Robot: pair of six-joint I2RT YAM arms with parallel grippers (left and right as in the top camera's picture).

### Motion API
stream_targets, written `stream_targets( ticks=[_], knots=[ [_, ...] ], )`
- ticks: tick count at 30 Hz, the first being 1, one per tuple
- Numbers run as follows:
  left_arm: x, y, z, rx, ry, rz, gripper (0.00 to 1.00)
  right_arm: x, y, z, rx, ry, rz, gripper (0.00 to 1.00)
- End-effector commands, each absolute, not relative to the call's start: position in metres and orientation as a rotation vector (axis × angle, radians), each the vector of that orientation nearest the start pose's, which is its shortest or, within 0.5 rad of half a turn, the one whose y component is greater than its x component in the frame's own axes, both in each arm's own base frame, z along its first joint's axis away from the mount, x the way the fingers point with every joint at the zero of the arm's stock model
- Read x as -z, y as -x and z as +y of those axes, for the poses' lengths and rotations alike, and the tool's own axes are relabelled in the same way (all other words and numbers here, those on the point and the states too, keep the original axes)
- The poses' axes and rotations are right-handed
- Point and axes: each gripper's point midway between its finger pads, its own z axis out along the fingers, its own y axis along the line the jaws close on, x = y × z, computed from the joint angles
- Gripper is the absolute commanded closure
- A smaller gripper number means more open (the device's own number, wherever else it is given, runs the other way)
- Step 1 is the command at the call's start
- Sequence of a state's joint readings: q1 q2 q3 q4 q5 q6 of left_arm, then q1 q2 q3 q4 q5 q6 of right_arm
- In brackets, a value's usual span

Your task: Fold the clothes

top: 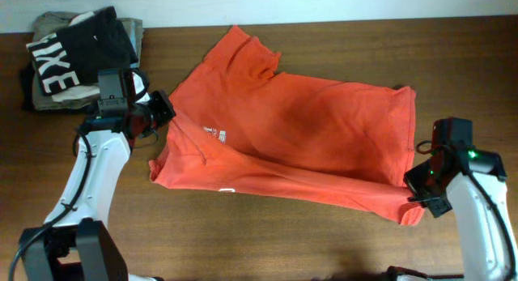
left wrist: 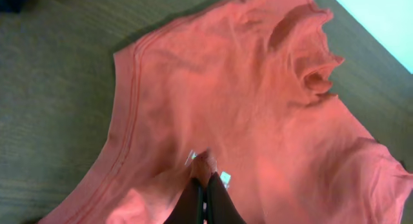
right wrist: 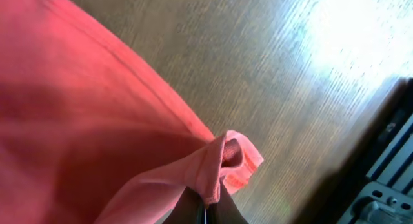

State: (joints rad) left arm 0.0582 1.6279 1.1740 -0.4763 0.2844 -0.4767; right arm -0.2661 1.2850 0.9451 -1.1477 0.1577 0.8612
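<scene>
The red-orange T-shirt (top: 299, 143) lies spread across the table, partly folded, with small white print near its left side. My left gripper (top: 166, 111) is shut on the shirt's left edge; in the left wrist view the jaws (left wrist: 205, 185) pinch a raised fold of the shirt (left wrist: 258, 101) by the white print. My right gripper (top: 417, 188) is shut on the shirt's right hem corner; in the right wrist view the jaws (right wrist: 210, 208) clamp a bunched corner of the shirt (right wrist: 77, 108), lifted a little off the wood.
A stack of folded garments, a black shirt with white letters (top: 69, 50) on top of khaki ones (top: 48, 26), sits at the back left corner. Dark hardware (right wrist: 387, 166) lies close to my right gripper.
</scene>
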Motion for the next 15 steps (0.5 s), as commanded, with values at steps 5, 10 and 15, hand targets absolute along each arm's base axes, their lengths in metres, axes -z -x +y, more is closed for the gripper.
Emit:
stream_targets(
  ticks=[5,10,15],
  knots=[
    [-0.106,-0.45,-0.024,0.532,0.545,2.451,0.81,-0.073,-0.224,-0.097,0.252,-1.634,2.526,0.91],
    [-0.112,-0.457,-0.023,0.481,0.385,2.443,0.3,-0.08,-0.249,-0.103,0.224,-1.46,2.56,0.01],
    [-0.115,-0.395,-0.034,0.466,0.391,2.713,0.78,-0.111,-0.261,-0.044,-0.223,-0.942,2.899,0.41]
  ],
)
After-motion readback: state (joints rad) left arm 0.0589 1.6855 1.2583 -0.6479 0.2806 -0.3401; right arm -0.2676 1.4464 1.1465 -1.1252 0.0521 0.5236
